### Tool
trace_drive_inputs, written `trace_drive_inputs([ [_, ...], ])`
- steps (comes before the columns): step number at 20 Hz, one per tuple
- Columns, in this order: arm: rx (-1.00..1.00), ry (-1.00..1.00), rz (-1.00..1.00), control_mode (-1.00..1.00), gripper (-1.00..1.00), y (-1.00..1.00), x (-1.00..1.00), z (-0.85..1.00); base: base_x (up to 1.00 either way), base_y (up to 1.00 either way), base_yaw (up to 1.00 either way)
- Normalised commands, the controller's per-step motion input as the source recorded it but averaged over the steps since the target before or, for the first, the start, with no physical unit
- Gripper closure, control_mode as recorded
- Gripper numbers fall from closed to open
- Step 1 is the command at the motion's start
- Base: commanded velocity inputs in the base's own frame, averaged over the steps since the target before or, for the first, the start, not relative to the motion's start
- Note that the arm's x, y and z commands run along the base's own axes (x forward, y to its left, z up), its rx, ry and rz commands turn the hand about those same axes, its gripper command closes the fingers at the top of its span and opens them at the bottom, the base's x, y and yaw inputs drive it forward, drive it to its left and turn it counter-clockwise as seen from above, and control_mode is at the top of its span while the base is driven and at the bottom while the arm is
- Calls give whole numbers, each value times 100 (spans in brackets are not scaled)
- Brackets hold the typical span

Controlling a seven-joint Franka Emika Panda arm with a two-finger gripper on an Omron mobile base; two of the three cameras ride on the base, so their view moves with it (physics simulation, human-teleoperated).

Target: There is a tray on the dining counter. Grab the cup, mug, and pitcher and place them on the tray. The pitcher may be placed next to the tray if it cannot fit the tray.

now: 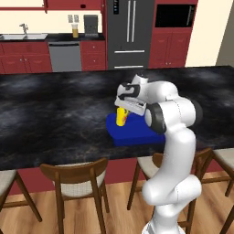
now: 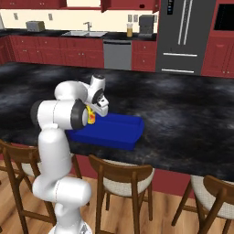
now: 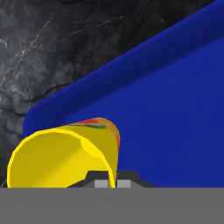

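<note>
Yellow cup [image 3: 65, 157] pinched by its rim, hand [image 3: 112, 180] closed on it, above blue tray [image 3: 175, 122]

Wooden chairs [image 1: 75, 176], fridge [image 1: 130, 33], sink [image 2: 84, 33]

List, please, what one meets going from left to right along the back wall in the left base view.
Sink faucet → dishwasher → pitcher → coffee machine → refrigerator → built-in oven.
</note>
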Motion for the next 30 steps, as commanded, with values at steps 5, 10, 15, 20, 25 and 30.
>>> trace_drive_inputs([
  [5, 0, 6, 0, -100, 100, 2, 27, -21, 0, 0, 0],
  [10, 0, 10, 1, -100, 100, 1, 19, -16, 0, 0, 0],
  [15, 0, 9, 1, -100, 100, 4, 11, -16, 0, 0, 0],
  [20, 0, 3, 1, -100, 100, 5, 2, -9, 0, 0, 0],
  [25, 0, 0, 0, -100, 100, 0, 0, 0, 0, 0, 0],
  [30, 0, 0, 0, -100, 100, 0, 0, 0, 0, 0, 0],
])
